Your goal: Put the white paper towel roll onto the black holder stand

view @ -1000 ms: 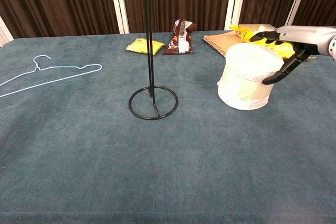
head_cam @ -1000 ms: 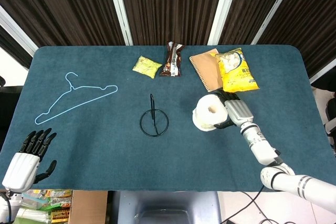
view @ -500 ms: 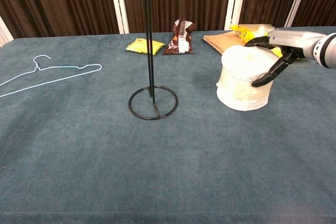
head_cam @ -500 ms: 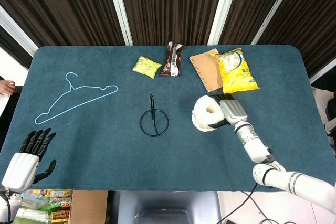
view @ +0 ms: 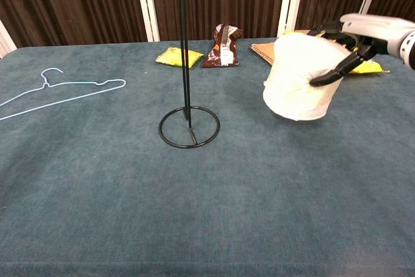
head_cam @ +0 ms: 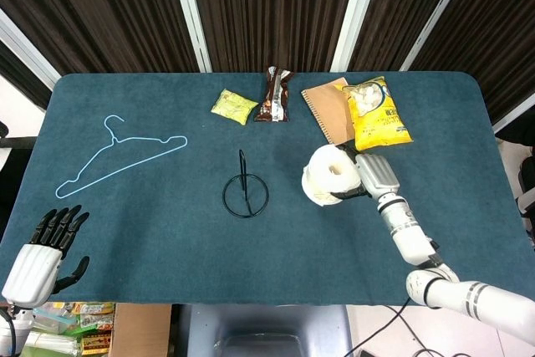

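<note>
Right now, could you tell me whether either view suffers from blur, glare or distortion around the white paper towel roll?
Head view: the white paper towel roll is sharp but bright, its surface detail washed out, and straight edges bow slightly. Chest view: the roll and the right robot hand are crisp, the thin black holder stand too; shadows are soft.

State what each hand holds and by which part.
The right hand grips the paper towel roll around its upper side. The left hand holds nothing.
</note>
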### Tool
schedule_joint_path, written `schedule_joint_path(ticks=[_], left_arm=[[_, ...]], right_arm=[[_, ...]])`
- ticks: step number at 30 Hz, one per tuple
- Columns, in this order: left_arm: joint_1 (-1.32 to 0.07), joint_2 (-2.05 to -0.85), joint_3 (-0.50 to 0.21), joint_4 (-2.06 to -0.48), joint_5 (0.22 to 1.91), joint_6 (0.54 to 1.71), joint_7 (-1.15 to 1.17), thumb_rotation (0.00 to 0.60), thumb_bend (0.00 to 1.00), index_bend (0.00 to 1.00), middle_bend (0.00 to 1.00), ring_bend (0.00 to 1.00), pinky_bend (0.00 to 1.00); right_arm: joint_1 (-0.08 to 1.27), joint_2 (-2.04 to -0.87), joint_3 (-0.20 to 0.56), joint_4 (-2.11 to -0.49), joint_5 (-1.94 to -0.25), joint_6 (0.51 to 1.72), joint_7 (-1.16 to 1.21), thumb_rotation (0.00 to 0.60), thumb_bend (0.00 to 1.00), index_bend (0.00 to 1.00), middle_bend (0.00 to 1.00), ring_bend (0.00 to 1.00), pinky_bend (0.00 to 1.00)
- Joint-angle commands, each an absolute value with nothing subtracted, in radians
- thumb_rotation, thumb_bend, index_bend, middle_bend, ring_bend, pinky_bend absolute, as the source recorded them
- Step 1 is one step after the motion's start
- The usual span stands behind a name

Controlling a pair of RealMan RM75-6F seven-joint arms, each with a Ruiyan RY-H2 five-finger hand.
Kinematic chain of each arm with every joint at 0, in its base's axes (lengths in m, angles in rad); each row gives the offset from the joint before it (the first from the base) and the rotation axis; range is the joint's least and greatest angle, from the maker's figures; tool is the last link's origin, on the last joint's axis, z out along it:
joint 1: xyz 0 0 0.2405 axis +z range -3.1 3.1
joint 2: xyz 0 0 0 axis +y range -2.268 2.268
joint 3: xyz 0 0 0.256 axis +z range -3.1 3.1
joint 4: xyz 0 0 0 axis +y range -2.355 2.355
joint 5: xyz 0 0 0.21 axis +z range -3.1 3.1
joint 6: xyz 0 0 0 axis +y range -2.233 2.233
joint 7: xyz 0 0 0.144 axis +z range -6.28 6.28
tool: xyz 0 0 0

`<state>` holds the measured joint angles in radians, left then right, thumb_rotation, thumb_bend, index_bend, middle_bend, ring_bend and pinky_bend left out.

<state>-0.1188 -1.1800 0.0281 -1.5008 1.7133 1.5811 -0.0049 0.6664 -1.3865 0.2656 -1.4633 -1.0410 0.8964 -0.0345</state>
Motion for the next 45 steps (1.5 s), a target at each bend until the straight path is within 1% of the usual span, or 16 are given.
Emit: schedule_joint_path(ticks=[1, 3, 9, 12, 16, 23, 28, 35, 40, 45], left_arm=[[-0.119, -1.18, 0.028, -1.501, 1.715, 1.582, -0.005, 0.6, 0.42, 0.0, 0.0, 0.0, 0.07], [-0.117, -1.18, 0.029, -1.502, 1.717, 1.585, -0.005, 0.6, 0.42, 0.0, 0.0, 0.0, 0.07], [-0.115, -1.182, 0.033, -1.503, 1.723, 1.587, 0.001, 0.6, 0.42, 0.0, 0.0, 0.0, 0.07], [-0.116, -1.183, 0.034, -1.504, 1.724, 1.584, 0.002, 0.6, 0.42, 0.0, 0.0, 0.0, 0.07], [-0.118, -1.182, 0.034, -1.505, 1.724, 1.581, 0.002, 0.6, 0.42, 0.0, 0.0, 0.0, 0.07], [-0.119, -1.179, 0.032, -1.502, 1.715, 1.576, -0.003, 0.6, 0.42, 0.0, 0.0, 0.0, 0.07], [-0.119, -1.178, 0.027, -1.502, 1.702, 1.571, -0.006, 0.6, 0.42, 0.0, 0.0, 0.0, 0.07], [-0.123, -1.178, 0.027, -1.505, 1.698, 1.561, -0.002, 0.6, 0.42, 0.0, 0.0, 0.0, 0.07], [-0.124, -1.176, 0.026, -1.507, 1.697, 1.56, -0.003, 0.6, 0.42, 0.0, 0.0, 0.0, 0.07], [-0.122, -1.174, 0.026, -1.502, 1.696, 1.564, -0.014, 0.6, 0.42, 0.0, 0.0, 0.0, 0.07]], right_arm=[[0.627, -1.312, 0.29, -1.562, -1.112, 0.951, 0.048, 0.6, 0.31, 0.78, 0.6, 0.53, 0.49], [0.616, -1.274, 0.3, -1.613, -1.137, 0.97, 0.069, 0.6, 0.31, 0.78, 0.6, 0.53, 0.49], [0.588, -1.127, 0.353, -1.846, -1.168, 1.004, 0.131, 0.6, 0.31, 0.78, 0.6, 0.53, 0.51], [0.6, -1.067, 0.392, -1.952, -1.143, 1.012, 0.111, 0.6, 0.31, 0.78, 0.6, 0.53, 0.52], [0.656, -1.044, 0.437, -2.038, -1.053, 1.019, 0.004, 0.6, 0.31, 0.78, 0.6, 0.53, 0.52], [0.838, -1.063, 0.496, -2.105, -0.776, 1.054, -0.267, 0.6, 0.31, 0.78, 0.6, 0.53, 0.52], [0.955, -1.092, 0.511, -2.137, -0.639, 1.114, -0.415, 0.6, 0.31, 0.78, 0.6, 0.53, 0.52], [1.08, -1.134, 0.528, -2.149, -0.458, 1.185, -0.529, 0.6, 0.31, 0.78, 0.6, 0.53, 0.52], [1.142, -1.167, 0.528, -2.123, -0.343, 1.215, -0.566, 0.6, 0.31, 0.78, 0.6, 0.53, 0.52], [1.174, -1.192, 0.506, -2.099, -0.303, 1.233, -0.596, 0.6, 0.31, 0.78, 0.6, 0.53, 0.52]])
